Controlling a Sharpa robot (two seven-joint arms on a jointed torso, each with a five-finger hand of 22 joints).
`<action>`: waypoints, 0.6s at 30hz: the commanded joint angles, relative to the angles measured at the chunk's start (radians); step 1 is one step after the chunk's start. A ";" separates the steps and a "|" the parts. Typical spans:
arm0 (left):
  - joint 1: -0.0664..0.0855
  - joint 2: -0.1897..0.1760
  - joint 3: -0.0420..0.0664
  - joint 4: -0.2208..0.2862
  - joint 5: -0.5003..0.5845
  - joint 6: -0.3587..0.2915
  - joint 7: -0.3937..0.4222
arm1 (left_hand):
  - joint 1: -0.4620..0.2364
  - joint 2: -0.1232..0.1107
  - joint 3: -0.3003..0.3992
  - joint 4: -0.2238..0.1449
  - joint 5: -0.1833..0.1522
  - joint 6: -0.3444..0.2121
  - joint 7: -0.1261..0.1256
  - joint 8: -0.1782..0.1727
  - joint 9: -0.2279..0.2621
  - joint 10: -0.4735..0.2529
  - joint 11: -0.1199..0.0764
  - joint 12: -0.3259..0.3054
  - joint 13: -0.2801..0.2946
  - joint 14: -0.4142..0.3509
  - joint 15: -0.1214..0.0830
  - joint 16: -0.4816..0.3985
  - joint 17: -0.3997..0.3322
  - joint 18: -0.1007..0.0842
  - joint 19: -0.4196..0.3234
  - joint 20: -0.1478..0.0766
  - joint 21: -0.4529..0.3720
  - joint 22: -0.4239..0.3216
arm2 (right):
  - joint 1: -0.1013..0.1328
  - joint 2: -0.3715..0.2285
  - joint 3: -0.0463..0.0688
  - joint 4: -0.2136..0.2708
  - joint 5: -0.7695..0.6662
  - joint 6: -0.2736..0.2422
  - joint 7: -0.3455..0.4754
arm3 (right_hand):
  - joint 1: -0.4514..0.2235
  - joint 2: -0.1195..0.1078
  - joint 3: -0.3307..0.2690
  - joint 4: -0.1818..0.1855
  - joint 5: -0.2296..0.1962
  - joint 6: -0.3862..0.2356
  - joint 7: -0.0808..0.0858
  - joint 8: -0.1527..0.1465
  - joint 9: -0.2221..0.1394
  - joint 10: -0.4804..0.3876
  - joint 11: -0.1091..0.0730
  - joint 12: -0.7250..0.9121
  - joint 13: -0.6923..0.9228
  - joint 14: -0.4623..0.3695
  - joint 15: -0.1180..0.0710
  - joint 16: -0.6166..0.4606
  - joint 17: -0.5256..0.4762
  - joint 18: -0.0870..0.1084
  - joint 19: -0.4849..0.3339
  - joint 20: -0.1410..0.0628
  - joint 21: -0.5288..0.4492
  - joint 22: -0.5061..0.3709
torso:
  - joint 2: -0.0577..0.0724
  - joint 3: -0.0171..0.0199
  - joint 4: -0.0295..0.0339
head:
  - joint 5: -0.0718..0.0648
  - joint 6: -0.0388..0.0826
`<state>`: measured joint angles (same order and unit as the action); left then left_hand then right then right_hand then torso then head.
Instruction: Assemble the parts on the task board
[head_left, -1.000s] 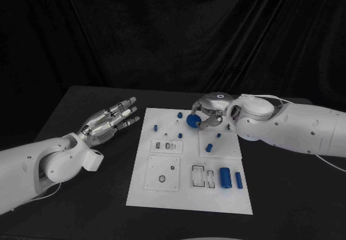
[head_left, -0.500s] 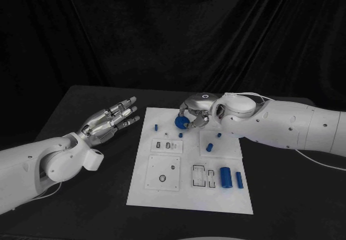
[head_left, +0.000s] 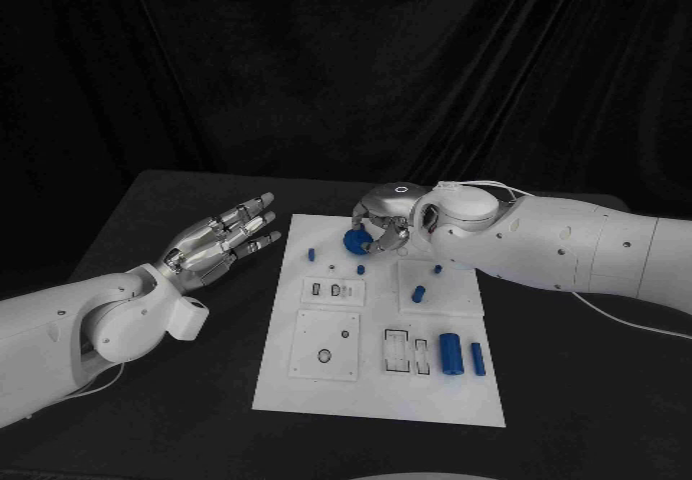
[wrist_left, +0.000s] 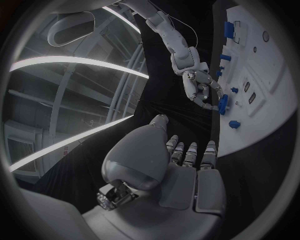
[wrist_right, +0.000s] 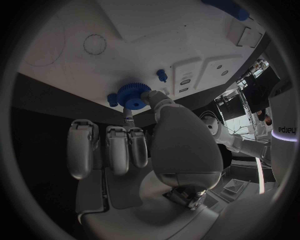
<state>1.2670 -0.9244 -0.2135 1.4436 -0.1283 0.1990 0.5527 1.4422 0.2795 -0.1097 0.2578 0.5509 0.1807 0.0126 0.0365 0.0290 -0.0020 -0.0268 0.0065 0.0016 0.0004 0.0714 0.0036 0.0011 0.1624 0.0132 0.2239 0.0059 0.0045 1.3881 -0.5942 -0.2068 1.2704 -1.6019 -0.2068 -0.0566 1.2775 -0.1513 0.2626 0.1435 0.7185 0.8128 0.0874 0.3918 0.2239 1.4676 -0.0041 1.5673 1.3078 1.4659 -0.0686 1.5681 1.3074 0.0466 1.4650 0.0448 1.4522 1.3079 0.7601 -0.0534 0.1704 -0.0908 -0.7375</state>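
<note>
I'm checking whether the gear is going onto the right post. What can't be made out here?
- Head view: the post under the blue gear is hidden by the right hand.
- Right wrist view: the gear covers whatever lies beneath it on the task board.
- Left wrist view: board holes too small to tell.

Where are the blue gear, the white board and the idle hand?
blue gear (wrist_right: 133, 95), right wrist view, toothed face.
task board (head_left: 378, 395), head view, bare near edge.
left hand (head_left: 219, 243), head view, palm.

Left hand (wrist_left: 181, 165) spread; right hand (wrist_left: 203, 92) pinches blue gear (wrist_left: 223, 104).
</note>
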 joint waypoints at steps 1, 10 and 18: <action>-0.001 0.002 0.001 0.001 0.000 0.012 0.010 | -0.004 0.005 0.004 0.001 0.005 -0.002 0.005 0.006 0.000 0.002 0.006 -0.007 -0.002 0.000 0.007 -0.004 -0.001 0.018 -0.002 0.006 0.003 0.001 | 0.000 0.006 0.000 -0.009 -0.001 0.011 0.000 | 0.009 0.005 0.007 -0.002 -0.005 0.001 0.003 -0.007 0.230 0.103 0.005 0.004 0.263 0.105 0.009 0.003 0.263 -0.011 0.026 0.007 0.002 0.193 | 0.000 0.0004 0.0000 | -0.002 0.000; -0.001 0.003 0.001 0.001 0.000 0.015 0.007 | -0.004 0.005 0.005 0.001 0.005 -0.001 0.006 0.007 0.000 0.002 0.007 -0.007 -0.002 0.000 0.008 -0.004 -0.001 0.018 -0.002 0.006 0.003 0.001 | -0.004 0.023 0.000 -0.029 -0.001 0.028 -0.001 | 0.005 0.002 0.029 -0.014 -0.017 -0.031 0.010 -0.065 0.196 0.103 0.010 0.004 0.263 0.105 0.014 0.003 0.263 -0.009 0.022 0.011 -0.005 0.192 | 0.000 0.0010 -0.0013 | -0.002 0.000; -0.001 0.002 0.001 0.002 0.000 0.016 0.003 | -0.005 0.005 0.007 0.001 0.005 0.001 0.008 0.007 0.001 0.002 0.008 -0.007 -0.002 0.000 0.008 -0.004 -0.001 0.018 -0.002 0.006 0.003 0.001 | -0.007 0.033 0.000 -0.039 -0.001 0.035 0.003 | -0.002 0.001 0.036 -0.018 -0.032 -0.051 0.010 -0.095 0.175 0.103 0.011 0.004 0.263 0.105 0.015 0.003 0.263 -0.009 0.021 0.012 -0.008 0.192 | 0.000 0.0007 -0.0016 | -0.002 -0.002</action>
<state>1.2670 -0.9235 -0.2135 1.4431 -0.1283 0.2017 0.5480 1.4422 0.2795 -0.1098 0.2579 0.5509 0.1807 0.0125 0.0405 0.0291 -0.0020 -0.0268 0.0066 0.0009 0.0004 0.0714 0.0036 0.0010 0.1624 0.0132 0.2238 0.0059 0.0044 1.3844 -0.5618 -0.2069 1.2331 -1.6003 -0.1922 -0.0563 1.2833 -0.1456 0.2943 0.1255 0.6901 0.7681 0.0960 0.3027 0.3846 1.4641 -0.0005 1.5673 1.3076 1.4651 -0.0624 1.5681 1.3074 0.0468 1.4651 0.0521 1.4479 1.3077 0.7600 -0.0524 0.1689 -0.0929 -0.7391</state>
